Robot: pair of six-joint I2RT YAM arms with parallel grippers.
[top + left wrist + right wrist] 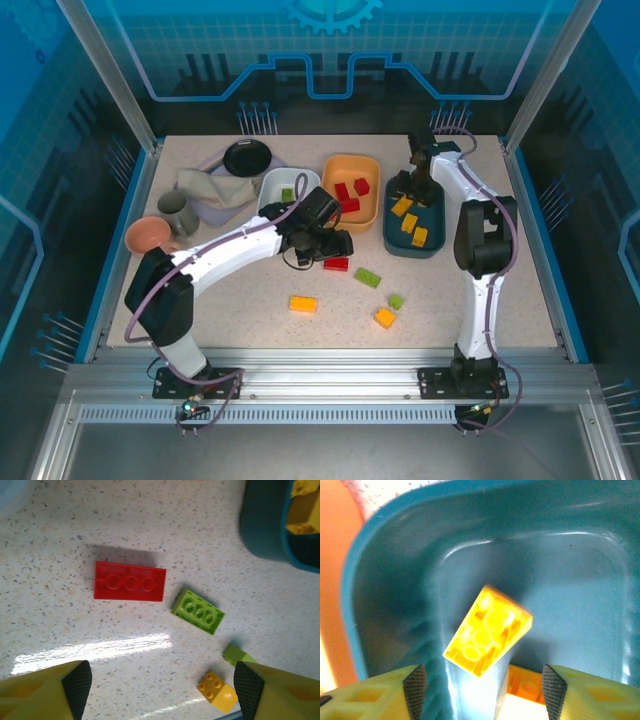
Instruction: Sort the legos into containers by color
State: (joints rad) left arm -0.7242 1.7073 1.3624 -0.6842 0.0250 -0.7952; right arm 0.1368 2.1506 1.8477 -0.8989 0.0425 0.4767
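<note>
My left gripper (327, 245) hovers open over the table, nothing between its fingers. Just ahead of it lie a red lego (129, 581), a green one (198, 611), a small green piece (237, 654) and a yellow one (216, 691). A yellow-orange lego (302, 304) lies nearer the front. My right gripper (484, 690) is open above the dark teal container (390, 580). A yellow lego (487, 630) sits tilted, underside up, free of the fingers, beside an orange one (525, 685). The orange container (351, 190) holds red legos. The white container (288, 190) holds a green one.
A black round dish (248, 157), a crumpled grey cloth (210, 185), a grey cup (175, 212) and a pink mug (150, 235) crowd the back left. The enclosure's metal frame rims the table on all sides.
</note>
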